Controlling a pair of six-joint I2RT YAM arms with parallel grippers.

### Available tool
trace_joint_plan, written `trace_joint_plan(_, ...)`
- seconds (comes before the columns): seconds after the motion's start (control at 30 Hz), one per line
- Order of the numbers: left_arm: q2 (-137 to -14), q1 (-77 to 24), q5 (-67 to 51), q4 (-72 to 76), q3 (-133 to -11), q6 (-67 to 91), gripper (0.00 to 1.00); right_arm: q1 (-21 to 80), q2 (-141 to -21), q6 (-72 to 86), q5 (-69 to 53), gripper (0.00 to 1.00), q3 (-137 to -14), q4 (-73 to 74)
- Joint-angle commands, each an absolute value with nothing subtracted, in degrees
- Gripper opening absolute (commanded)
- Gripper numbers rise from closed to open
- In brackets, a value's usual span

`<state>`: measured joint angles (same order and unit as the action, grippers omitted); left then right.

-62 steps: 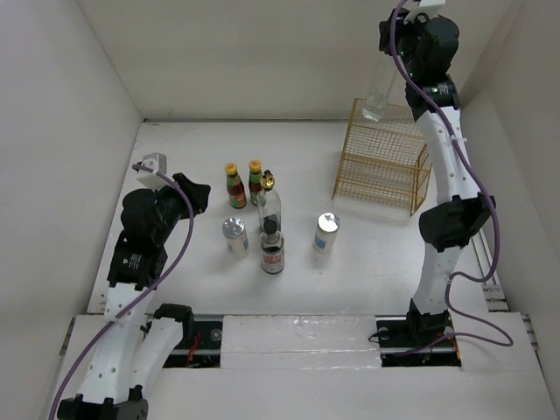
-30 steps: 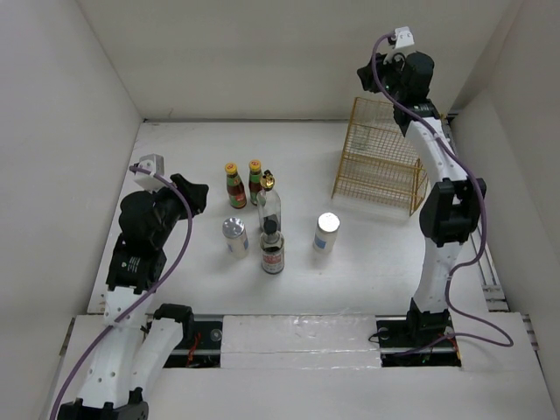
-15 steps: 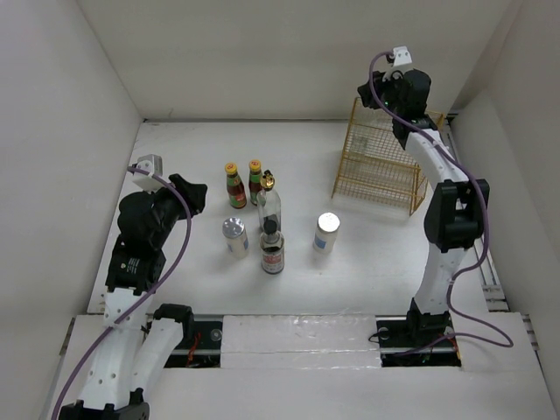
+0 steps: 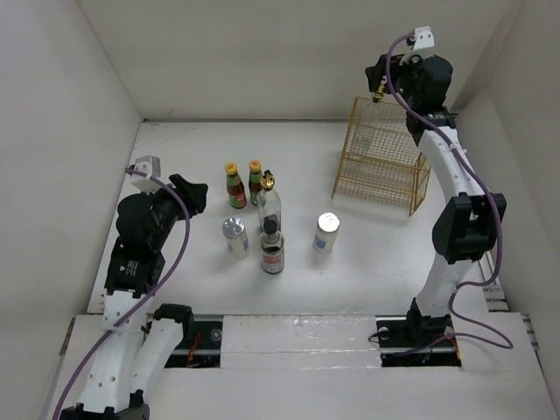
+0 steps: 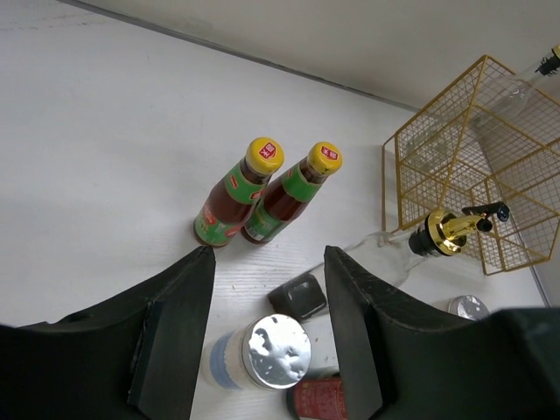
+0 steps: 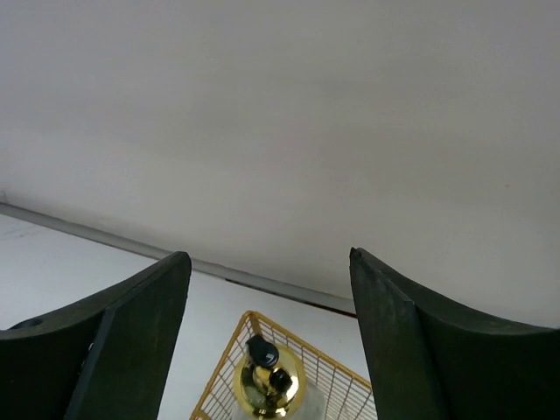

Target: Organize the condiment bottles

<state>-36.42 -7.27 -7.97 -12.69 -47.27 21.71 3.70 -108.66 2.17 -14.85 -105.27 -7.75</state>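
While the right gripper [image 6: 267, 258] hangs with its jaws wide apart directly above the gold spout, no finger touches the tall clear bottle [image 6: 269, 383], which stands in the yellow wire basket [image 4: 378, 166]. The step in hand appears to be the release. Six bottles wait mid-table: red-sauce pair [image 4: 244, 182], second gold-topped bottle [image 4: 269, 201], dark jar [image 4: 272, 251] and two shakers [image 4: 234, 237]. The left gripper [image 5: 269, 252], jaws apart and empty, hovers beside them. Next, the right arm should probably rise clear of the spout before fetching another.
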Motion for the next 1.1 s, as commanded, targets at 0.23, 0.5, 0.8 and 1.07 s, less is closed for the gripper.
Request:
trace_joint_plan(0.23,-33.0,-6.9,-5.1,-10.9,-46.8,23.3,0.43,13.8,-87.9,-0.7,-17.7,0.02,-93.2,-4.5)
trace_joint_plan(0.5,-33.0,-6.9,-4.4,-12.0,-46.8,23.3,0.25,32.9,-74.2,-3.4,-19.4,0.20,-69.5,-6.8)
trace_joint_plan(0.8,-33.0,-6.9,-4.4,-12.0,-46.8,23.3,0.31,48.0,-62.8,-5.1,-24.3,0.79,-54.6,-7.6)
trace_joint_plan(1.07,-33.0,-6.9,-4.3,-11.5,-46.8,23.3,0.34,56.7,-68.0,-6.2,-20.6,0.93,-55.4,-7.6)
